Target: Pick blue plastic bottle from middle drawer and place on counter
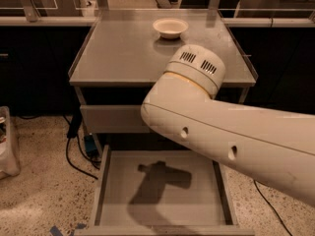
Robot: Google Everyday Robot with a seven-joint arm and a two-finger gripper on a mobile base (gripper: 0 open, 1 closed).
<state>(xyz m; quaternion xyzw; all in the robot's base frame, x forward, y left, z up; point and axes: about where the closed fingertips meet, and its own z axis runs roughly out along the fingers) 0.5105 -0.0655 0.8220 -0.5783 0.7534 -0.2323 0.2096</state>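
Note:
The middle drawer (118, 200) is pulled out below the cabinet, and its grey floor shows only a dark shadow of the arm. The blue plastic bottle is not visible anywhere in view. The counter (123, 43) is the flat grey top of the cabinet. My white arm (206, 117) reaches in from the right, and its round vented end (197, 65) overlaps the counter's front right part. My gripper is hidden behind the arm, so nothing of it shows.
A shallow cream bowl (170, 27) sits at the back of the counter. A closed drawer front (110, 118) is above the open drawer. Black cables (74, 146) lie on the speckled floor at the left, beside a pale bin (7, 141).

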